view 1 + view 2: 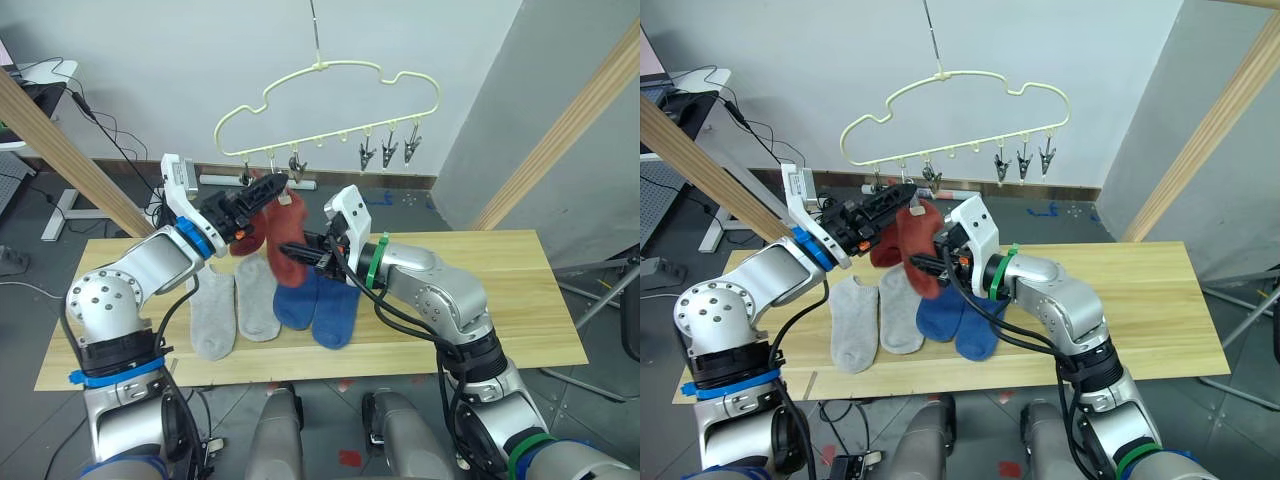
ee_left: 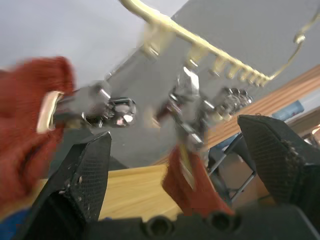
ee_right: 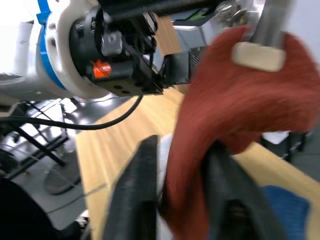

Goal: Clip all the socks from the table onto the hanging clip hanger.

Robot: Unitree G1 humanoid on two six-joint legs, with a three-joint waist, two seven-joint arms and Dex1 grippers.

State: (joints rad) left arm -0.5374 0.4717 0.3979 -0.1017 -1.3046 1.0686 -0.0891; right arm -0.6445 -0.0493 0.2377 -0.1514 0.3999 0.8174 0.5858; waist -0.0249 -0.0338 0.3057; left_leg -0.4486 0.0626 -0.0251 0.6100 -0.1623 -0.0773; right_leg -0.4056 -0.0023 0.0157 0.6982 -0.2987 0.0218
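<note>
The table (image 1: 520,300) of pale yellowish planks spans the scene, with no readable writing on it or on anything else. Above the table's far edge hangs the clip hanger (image 1: 330,95), a pale yellow wire cloud outline with a row of dark clips along its lower bar. On the table below the hanger lie two light grey socks (image 1: 232,310) side by side, and just beside them two blue socks (image 1: 318,310), overlapping. A rust red sock (image 1: 287,240) hangs from a clip under the hanger, its lower end between the opening fingers of the right gripper (image 3: 182,190). The left gripper (image 1: 268,188) reaches up to the hanger's clips with fingers spread apart; a second rust red sock (image 1: 248,240) hangs just behind it.
</note>
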